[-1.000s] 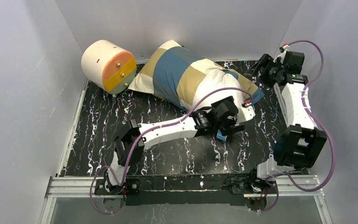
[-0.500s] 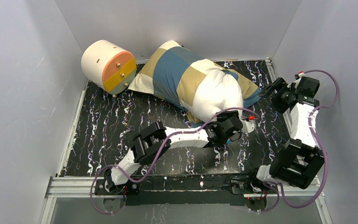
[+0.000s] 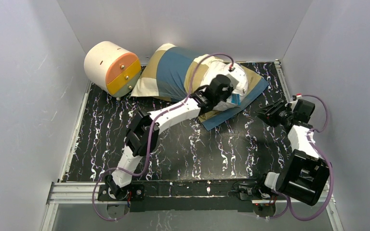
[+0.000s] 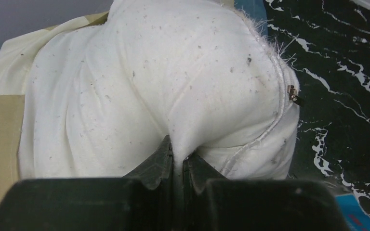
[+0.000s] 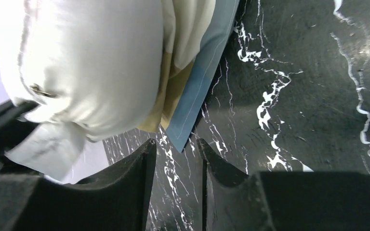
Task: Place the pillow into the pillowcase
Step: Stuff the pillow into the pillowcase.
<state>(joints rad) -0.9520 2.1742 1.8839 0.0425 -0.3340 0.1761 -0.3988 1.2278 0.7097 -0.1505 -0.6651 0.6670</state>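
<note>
White pillow (image 4: 139,82) bulges from the right-hand mouth of the blue, tan and cream pillowcase (image 3: 173,70), both lying at the far middle of the black marbled table (image 3: 212,144), right of a cream-and-orange cylinder (image 3: 111,65). The left gripper (image 4: 176,154) is clamped tight on a pinched fold of the pillow's exposed end. The right gripper (image 5: 176,144) hovers over the table at the right, apart from the fabric, jaws partly spread and holding nothing.

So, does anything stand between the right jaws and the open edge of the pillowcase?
Nothing visible does. In the right wrist view only bare black table lies between the right jaws and the blue edge of the pillowcase. The pillow bulges out beside that edge, pinched by the left jaws.
</note>
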